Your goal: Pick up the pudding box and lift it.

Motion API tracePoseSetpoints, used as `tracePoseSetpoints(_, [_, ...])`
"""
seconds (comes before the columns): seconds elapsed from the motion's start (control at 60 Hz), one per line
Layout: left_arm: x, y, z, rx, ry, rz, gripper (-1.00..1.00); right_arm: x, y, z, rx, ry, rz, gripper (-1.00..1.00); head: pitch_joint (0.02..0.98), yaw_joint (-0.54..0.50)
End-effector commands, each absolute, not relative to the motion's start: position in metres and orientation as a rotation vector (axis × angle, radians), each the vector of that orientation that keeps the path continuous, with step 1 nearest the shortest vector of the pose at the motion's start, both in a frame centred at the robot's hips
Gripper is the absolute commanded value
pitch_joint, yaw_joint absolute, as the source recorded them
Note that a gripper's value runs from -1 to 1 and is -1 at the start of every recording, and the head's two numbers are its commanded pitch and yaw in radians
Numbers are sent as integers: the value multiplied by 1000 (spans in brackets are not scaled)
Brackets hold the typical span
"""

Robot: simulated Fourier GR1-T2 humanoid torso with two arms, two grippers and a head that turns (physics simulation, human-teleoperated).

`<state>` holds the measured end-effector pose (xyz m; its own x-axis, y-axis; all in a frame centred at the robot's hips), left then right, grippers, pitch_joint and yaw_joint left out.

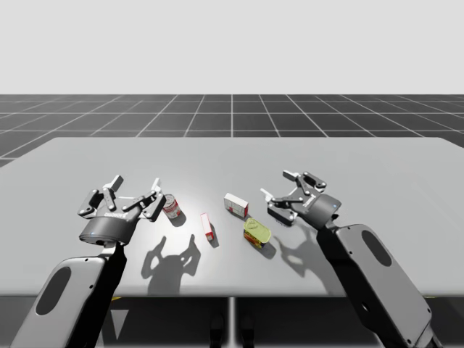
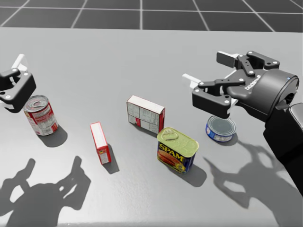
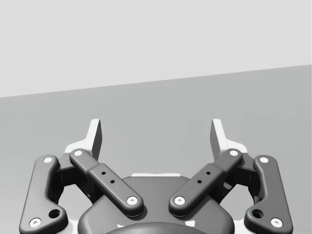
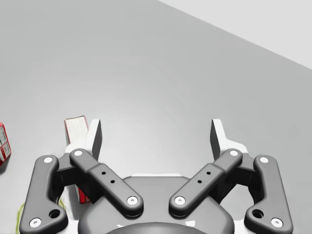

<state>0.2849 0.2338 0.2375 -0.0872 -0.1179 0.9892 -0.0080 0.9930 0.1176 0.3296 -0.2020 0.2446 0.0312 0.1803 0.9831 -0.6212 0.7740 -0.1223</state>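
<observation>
Two boxes lie mid-table. A white and red box [image 1: 236, 205] [image 2: 145, 114] lies on its long side, and a thin red box [image 2: 100, 142] [image 1: 208, 227] stands on edge to its left. My right gripper [image 1: 277, 184] [image 2: 207, 68] [image 4: 156, 134] hovers open, right of the white and red box, nothing between its fingers. In the right wrist view that box [image 4: 75, 127] sits beside one finger, outside the gap. My left gripper [image 1: 135, 183] [image 2: 10, 79] [image 3: 156, 134] is open above the table at the left, empty.
A red can [image 1: 172, 206] [image 2: 40, 115] stands just right of my left gripper. A blue and yellow rectangular tin [image 1: 257, 232] [image 2: 177, 149] lies in front of the white and red box. A flat blue round can [image 2: 221, 128] rests under my right gripper. The grey table [image 1: 362, 159] stretches behind.
</observation>
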Motion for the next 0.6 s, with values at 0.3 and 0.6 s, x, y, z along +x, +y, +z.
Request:
tracePoseSetpoints(0.3, [286, 236, 236, 105, -1653, -92, -1000, 348, -154, 223, 551, -1082, 854, -1000, 783, -35])
tracePoseSetpoints(0.6, [287, 236, 235, 109, -1652, -96, -1000, 362, -137, 217, 579, -998, 880, -1000, 785, -29])
